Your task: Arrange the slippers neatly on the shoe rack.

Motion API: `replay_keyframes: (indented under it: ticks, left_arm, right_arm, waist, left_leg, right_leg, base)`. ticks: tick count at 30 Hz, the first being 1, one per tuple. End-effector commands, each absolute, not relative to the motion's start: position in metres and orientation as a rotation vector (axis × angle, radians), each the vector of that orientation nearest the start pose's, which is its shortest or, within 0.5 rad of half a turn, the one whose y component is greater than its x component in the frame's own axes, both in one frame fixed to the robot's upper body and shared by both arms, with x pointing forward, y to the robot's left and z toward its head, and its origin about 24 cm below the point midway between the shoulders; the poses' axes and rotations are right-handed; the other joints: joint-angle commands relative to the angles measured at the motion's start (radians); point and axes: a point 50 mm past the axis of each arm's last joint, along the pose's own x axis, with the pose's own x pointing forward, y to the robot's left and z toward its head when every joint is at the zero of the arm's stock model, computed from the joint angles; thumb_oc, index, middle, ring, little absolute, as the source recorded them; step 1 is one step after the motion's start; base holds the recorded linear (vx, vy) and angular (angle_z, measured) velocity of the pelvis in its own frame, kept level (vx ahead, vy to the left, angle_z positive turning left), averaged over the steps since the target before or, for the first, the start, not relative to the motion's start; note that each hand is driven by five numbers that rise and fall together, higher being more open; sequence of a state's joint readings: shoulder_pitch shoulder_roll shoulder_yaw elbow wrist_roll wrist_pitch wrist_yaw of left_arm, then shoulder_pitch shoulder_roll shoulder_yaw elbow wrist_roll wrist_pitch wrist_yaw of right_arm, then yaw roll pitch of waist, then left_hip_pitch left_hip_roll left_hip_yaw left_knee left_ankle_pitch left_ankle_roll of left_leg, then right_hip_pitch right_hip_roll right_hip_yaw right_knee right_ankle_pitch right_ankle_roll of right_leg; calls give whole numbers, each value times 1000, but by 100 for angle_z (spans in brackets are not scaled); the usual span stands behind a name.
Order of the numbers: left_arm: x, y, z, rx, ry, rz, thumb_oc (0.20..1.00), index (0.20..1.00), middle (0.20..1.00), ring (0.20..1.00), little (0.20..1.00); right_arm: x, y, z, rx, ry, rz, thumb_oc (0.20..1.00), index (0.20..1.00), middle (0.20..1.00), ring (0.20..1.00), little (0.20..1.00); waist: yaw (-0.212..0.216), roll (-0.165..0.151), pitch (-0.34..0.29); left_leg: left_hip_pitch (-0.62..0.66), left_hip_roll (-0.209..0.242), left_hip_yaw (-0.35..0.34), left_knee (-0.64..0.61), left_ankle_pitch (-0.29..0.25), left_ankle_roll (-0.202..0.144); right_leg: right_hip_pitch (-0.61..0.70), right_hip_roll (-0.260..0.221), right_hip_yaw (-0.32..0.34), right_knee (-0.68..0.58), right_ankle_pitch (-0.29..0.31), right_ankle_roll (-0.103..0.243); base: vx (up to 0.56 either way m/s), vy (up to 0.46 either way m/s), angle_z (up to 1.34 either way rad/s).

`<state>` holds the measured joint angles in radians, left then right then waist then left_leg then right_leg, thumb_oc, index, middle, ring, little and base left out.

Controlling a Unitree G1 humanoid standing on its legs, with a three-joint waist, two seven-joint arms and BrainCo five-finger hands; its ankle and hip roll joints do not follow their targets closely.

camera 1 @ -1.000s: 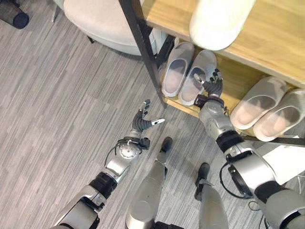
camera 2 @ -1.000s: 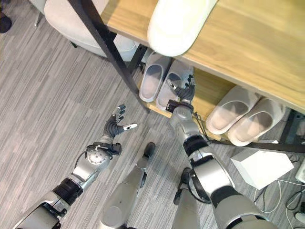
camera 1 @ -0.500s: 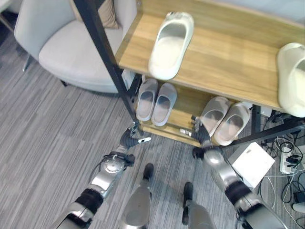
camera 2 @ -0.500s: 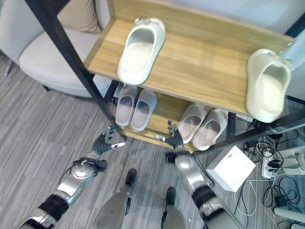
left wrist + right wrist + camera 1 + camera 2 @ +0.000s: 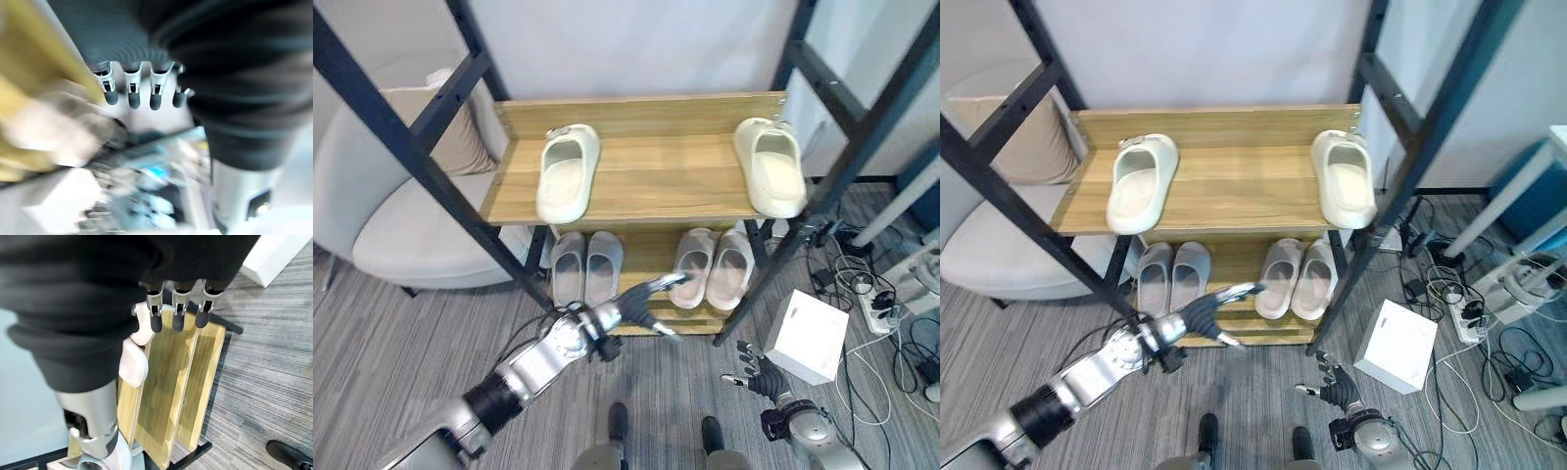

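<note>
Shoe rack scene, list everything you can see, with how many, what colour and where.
Shoe rack: one, wooden shelves in a black frame, centre.
Cream slippers: two, top shelf, far apart, one at the left end, one at the right end.
Grey slippers: one pair, side by side, lower shelf, left.
Beige slippers: one pair, side by side, lower shelf, right.
Armchair: one, pale, left of the rack, with a tan cushion.
White box: one, on the floor right of the rack.
Power strip and cables: on the floor, far right.
Left hand: open, raised before the lower shelf.
Right hand: open, low over the floor.
</note>
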<state>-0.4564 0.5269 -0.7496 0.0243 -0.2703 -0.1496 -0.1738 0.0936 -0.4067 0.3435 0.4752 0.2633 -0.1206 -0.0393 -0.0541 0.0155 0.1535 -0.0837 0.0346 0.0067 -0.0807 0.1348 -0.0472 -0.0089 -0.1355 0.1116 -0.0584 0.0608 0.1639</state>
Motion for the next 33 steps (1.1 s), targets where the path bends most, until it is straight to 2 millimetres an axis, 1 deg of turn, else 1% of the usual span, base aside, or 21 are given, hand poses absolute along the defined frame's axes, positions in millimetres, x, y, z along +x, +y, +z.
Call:
replay_keyframes:
  ticks: [1,2,3,4,5,6,7,8,9,11,12,13,14,15,16,17,18,23,27,30,33]
  left_arm:
    - [282,53,135,268,-413,-867,1000,1000,1000,1000,1000]
    - [288,50,150,244,-477,-813,1000,1000,1000,1000,1000]
    - [288,50,150,244,-478,-811,1000,1000,1000,1000,1000]
    - [297,47,172,213,-576,-709,1000,1000,1000,1000,1000]
    - [302,49,184,215,-633,-641,1000,1000,1000,1000,1000]
    - [302,48,184,215,-635,-640,1000,1000,1000,1000,1000]
    - [314,56,207,295,-743,-486,1000,1000,1000,1000,1000]
    - [314,56,207,296,-746,-484,1000,1000,1000,1000,1000]
    - [325,65,226,418,-835,-340,1000,1000,1000,1000,1000]
    - [337,78,244,569,-900,-200,1000,1000,1000,1000,1000]
    - [345,89,255,674,-927,-100,1000,1000,1000,1000,1000]
    - [345,89,255,674,-927,-100,1000,1000,1000,1000,1000]
    - [354,102,267,815,-953,8,1000,1000,1000,1000,1000]
    - [359,108,274,888,-960,59,1000,1000,1000,1000,1000]
    - [368,125,289,1058,-969,182,1000,1000,1000,1000,1000]
    - [368,125,289,1060,-971,184,1000,1000,1000,1000,1000]
    - [375,141,302,1188,-959,275,1000,1000,1000,1000,1000]
    - [388,179,322,1462,-864,435,1000,1000,1000,1000,1000]
    - [389,203,335,1579,-804,520,1000,1000,1000,1000,1000]
    - [388,217,338,1649,-766,555,1000,1000,1000,1000,1000]
    - [387,236,326,1702,-687,560,1000,1000,1000,1000,1000]
  right_arm:
    - [199,-194,-58,-197,418,139,1000,1000,1000,1000,1000]
    - [199,-193,-56,-196,410,146,1000,1000,1000,1000,1000]
    - [199,-193,-56,-197,409,145,1000,1000,1000,1000,1000]
    - [197,-190,-55,-191,404,151,1000,1000,1000,1000,1000]
    - [195,-190,-56,-188,406,153,1000,1000,1000,1000,1000]
    - [195,-190,-56,-189,406,152,1000,1000,1000,1000,1000]
    - [193,-189,-56,-186,405,160,1000,1000,1000,1000,1000]
    - [194,-189,-56,-186,404,160,1000,1000,1000,1000,1000]
    - [192,-188,-56,-184,406,170,1000,1000,1000,1000,1000]
    - [190,-189,-57,-184,406,175,1000,1000,1000,1000,1000]
    - [191,-189,-56,-183,402,180,1000,1000,1000,1000,1000]
    - [191,-189,-56,-183,402,179,1000,1000,1000,1000,1000]
    - [190,-190,-56,-179,400,183,1000,1000,1000,1000,1000]
    - [190,-192,-55,-179,395,183,1000,1000,1000,1000,1000]
    - [191,-194,-53,-177,387,196,1000,1000,1000,1000,1000]
    - [191,-193,-52,-175,385,197,1000,1000,1000,1000,1000]
    - [192,-196,-50,-169,379,203,1000,1000,1000,1000,1000]
    - [191,-198,-46,-144,367,221,1000,1000,1000,1000,1000]
    - [188,-202,-47,-133,378,215,1000,1000,1000,1000,1000]
    - [185,-204,-52,-137,400,210,1000,1000,1000,1000,1000]
    - [183,-203,-55,-135,414,212,1000,1000,1000,1000,1000]
  waist:
    - [-5,-29,-28]
    - [-8,-29,-29]
    - [-8,-28,-28]
    - [-12,-30,-31]
    - [-14,-31,-32]
    - [-14,-30,-30]
    - [-19,-31,-31]
    - [-19,-30,-30]
    - [-26,-31,-29]
    - [-33,-28,-30]
    - [-37,-28,-27]
    - [-37,-28,-26]
    - [-43,-26,-26]
    - [-46,-26,-26]
    - [-51,-21,-27]
    - [-51,-22,-25]
    - [-56,-17,-27]
    - [-64,-16,-25]
    - [-62,-16,-28]
    - [-55,-14,-32]
    - [-44,-12,-38]
  left_leg:
    - [-8,28,-11,22,-90,-11]
    - [-7,28,-7,22,-91,-12]
    - [-6,28,-6,22,-91,-12]
    - [-3,28,-2,23,-92,-15]
    - [-1,29,-1,23,-93,-16]
    - [0,29,-1,24,-93,-16]
    - [4,30,4,23,-94,-19]
    - [5,30,4,23,-94,-19]
    - [8,33,9,23,-95,-20]
    - [12,35,15,22,-96,-22]
    - [13,37,19,23,-96,-23]
    - [14,37,19,23,-96,-23]
    - [22,38,24,21,-103,-23]
    - [16,40,29,22,-97,-24]
    - [15,44,33,22,-97,-24]
    - [15,44,33,22,-97,-24]
    - [15,46,37,22,-98,-26]
    - [16,50,53,20,-96,-28]
    - [17,52,62,19,-97,-29]
    - [18,52,61,17,-97,-29]
    - [24,49,58,14,-99,-30]
  right_leg:
    - [-23,0,6,79,-87,-1]
    - [-23,1,11,77,-86,-2]
    - [-22,1,12,77,-86,-2]
    - [-21,1,16,74,-87,-4]
    - [-19,1,20,73,-87,-6]
    - [-18,1,20,73,-87,-6]
    - [-19,2,26,72,-86,-8]
    - [-19,2,26,72,-86,-8]
    - [-19,4,32,71,-86,-7]
    - [-19,6,38,70,-87,-7]
    - [-20,7,43,72,-88,-6]
    - [-20,7,43,72,-88,-6]
    - [-17,7,46,74,-96,-4]
    - [-24,9,51,73,-89,-3]
    - [-29,10,54,73,-88,-1]
    - [-29,10,54,74,-88,-1]
    - [-34,11,59,74,-87,3]
    - [-45,14,71,73,-82,12]
    - [-51,15,71,71,-80,16]
    - [-49,13,68,69,-79,18]
    - [-39,10,60,62,-82,18]
  base:
    - [18,-18,-24]
    - [17,-11,-16]
    - [20,-21,-14]
    - [22,-18,-17]
    - [22,-19,-11]
    - [19,-16,-8]
    - [0,0,0]
    - [0,0,0]
    - [0,0,0]
    - [35,-1,-3]
    - [21,0,-7]
    - [35,3,-17]
    - [12,8,-14]
    - [23,14,-11]
    - [-5,11,-4]
    - [20,17,-8]
    - [15,11,-12]
    - [18,8,-10]
    - [13,-1,-10]
    - [22,-4,-8]
    - [47,-3,-3]
